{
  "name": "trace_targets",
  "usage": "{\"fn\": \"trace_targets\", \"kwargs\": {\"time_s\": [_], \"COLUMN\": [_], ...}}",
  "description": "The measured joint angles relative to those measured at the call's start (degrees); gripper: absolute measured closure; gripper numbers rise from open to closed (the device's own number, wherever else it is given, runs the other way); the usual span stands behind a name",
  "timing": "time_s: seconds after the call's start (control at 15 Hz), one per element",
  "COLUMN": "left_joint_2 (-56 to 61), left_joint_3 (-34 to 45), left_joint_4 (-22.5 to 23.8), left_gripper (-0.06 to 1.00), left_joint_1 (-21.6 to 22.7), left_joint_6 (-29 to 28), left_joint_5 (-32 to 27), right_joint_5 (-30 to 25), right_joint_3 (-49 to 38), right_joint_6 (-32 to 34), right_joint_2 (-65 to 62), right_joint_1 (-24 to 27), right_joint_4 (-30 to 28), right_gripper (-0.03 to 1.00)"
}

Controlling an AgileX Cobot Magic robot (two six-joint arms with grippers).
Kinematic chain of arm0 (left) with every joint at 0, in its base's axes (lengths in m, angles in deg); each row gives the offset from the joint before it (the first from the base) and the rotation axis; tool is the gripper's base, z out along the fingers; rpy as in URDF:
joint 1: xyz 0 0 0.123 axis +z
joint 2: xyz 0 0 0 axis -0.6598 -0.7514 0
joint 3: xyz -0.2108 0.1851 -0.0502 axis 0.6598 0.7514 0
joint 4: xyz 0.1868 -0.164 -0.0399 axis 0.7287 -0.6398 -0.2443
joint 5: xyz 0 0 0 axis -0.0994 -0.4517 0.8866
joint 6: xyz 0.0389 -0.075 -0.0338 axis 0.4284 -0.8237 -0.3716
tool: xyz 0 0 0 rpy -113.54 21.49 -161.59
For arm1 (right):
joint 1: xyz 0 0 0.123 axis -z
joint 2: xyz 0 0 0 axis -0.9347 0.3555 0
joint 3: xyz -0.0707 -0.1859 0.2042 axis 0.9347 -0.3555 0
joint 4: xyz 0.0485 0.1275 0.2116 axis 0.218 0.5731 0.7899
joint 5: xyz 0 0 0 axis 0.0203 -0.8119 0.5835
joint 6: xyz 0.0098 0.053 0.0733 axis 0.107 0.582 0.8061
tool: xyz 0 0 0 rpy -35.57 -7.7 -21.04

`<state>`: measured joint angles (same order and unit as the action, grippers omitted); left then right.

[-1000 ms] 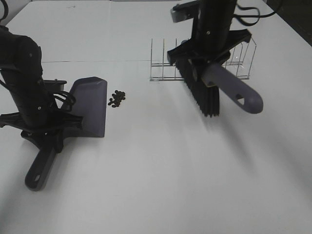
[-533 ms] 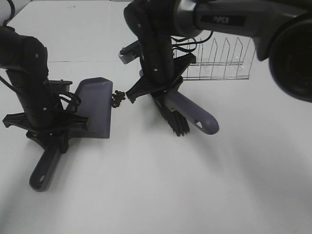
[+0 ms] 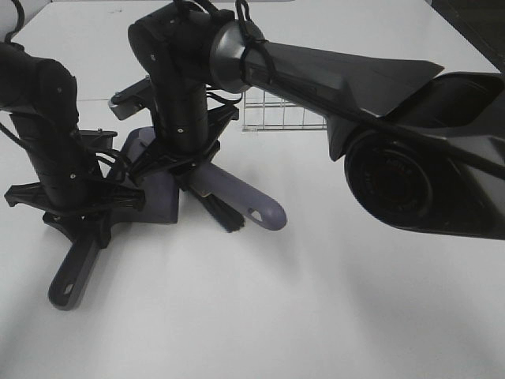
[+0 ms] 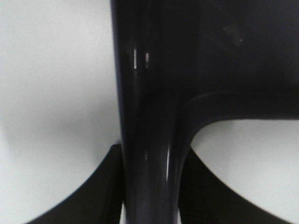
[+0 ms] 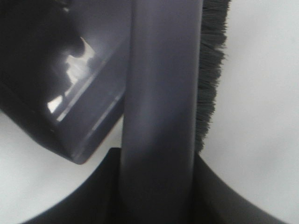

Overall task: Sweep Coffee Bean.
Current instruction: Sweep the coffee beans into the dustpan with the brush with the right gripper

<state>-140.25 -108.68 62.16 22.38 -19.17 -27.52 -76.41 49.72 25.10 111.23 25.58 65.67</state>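
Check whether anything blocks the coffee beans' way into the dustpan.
Nothing visible does. The brush sits right at the lip of the dustpan, no object between. The beans themselves are hidden behind the right arm, so I cannot confirm where they lie.

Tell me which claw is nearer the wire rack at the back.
Right. The right claw, shut on the brush, is just left of and in front of the wire rack; the left claw, shut on the dustpan handle, is farther left and forward.
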Motion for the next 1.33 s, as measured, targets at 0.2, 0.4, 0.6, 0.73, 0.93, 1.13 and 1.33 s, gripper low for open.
{"fn": "trace_targets", "kwargs": {"time_s": [0.2, 0.4, 0.6, 0.73, 0.93, 1.13, 1.33], "left_joint_2": [0.00, 0.00, 0.00, 0.00, 0.00, 0.00, 0.00], "left_joint_3": [0.00, 0.00, 0.00, 0.00, 0.00, 0.00, 0.00], "left_joint_4": [0.00, 0.00, 0.00, 0.00, 0.00, 0.00, 0.00], "left_gripper": [0.69, 0.69, 0.69, 0.69, 0.69, 0.69, 0.69], "left_joint_1": [0.00, 0.00, 0.00, 0.00, 0.00, 0.00, 0.00], "left_joint_6": [0.00, 0.00, 0.00, 0.00, 0.00, 0.00, 0.00], "left_joint_5": [-0.23, -0.23, -0.23, -0.23, -0.29, -0.29, -0.29], "right_joint_5": [-0.17, -0.40, -0.40, -0.34, -0.23, -0.17, -1.03], "right_joint_3": [4.30, 4.64, 4.76, 4.41, -1.55, -12.89, -25.10], "right_joint_6": [2.06, 2.81, 2.81, 2.64, 2.58, 2.58, 2.35], "right_joint_2": [-0.92, -5.33, -11.17, -13.92, -21.31, -28.19, -31.80], "right_joint_1": [-0.29, -0.17, 2.23, 5.33, 14.90, 25.61, 33.69], "right_joint_4": [-0.17, -7.39, -9.68, -9.80, -10.37, -9.91, -3.78], "right_gripper": [0.68, 0.68, 0.68, 0.68, 0.68, 0.68, 0.68]}}
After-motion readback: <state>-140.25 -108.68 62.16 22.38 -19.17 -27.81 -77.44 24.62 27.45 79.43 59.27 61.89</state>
